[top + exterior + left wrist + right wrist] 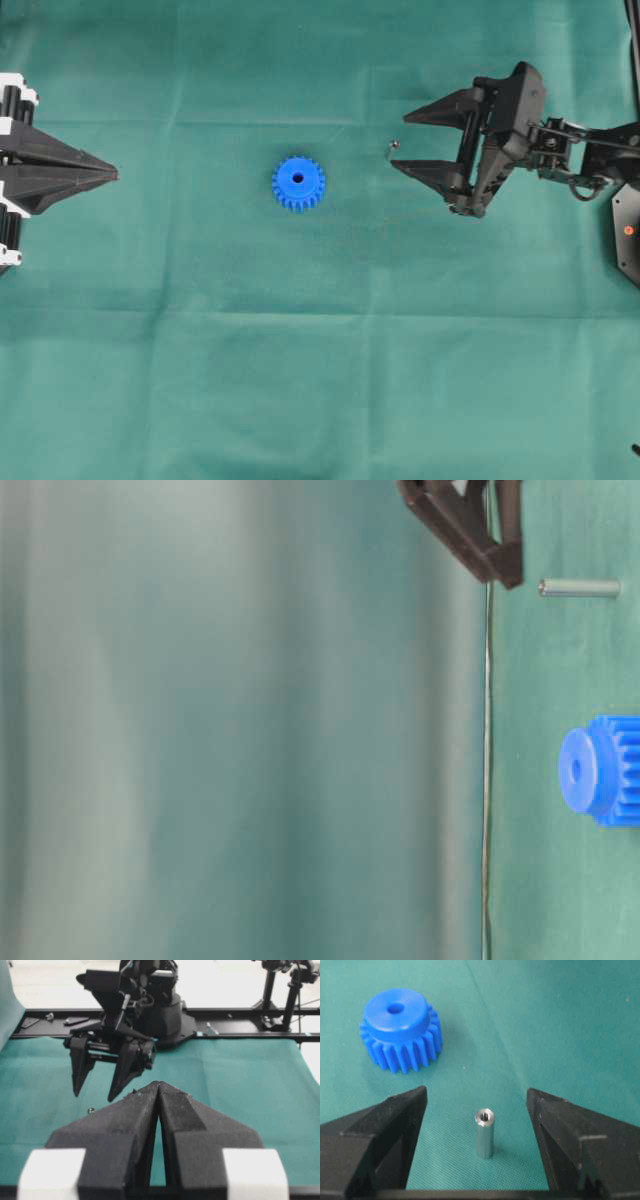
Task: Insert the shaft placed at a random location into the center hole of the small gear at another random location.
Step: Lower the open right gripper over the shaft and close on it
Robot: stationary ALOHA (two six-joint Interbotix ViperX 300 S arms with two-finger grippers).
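The small gear [298,183] is bright blue and lies flat on the green cloth, with its center hole [298,181] facing up. The shaft [393,146], a short silvery pin, stands upright to the gear's right. My right gripper [399,142] is open, and its two fingertips are still just above the shaft's top, without touching it. In the right wrist view the shaft [484,1132] stands between the wide jaws, with the gear [400,1027] beyond it at upper left. My left gripper [115,175] is shut and empty at the left edge, far from both. From the left wrist its own fingers [130,1125] hide the gear.
Green cloth [320,380] covers the whole table. In the left wrist view a black rail [240,1035] runs behind the right arm's base at the far edge, with stands at upper right. A black base plate [628,230] sits at the overhead view's right edge.
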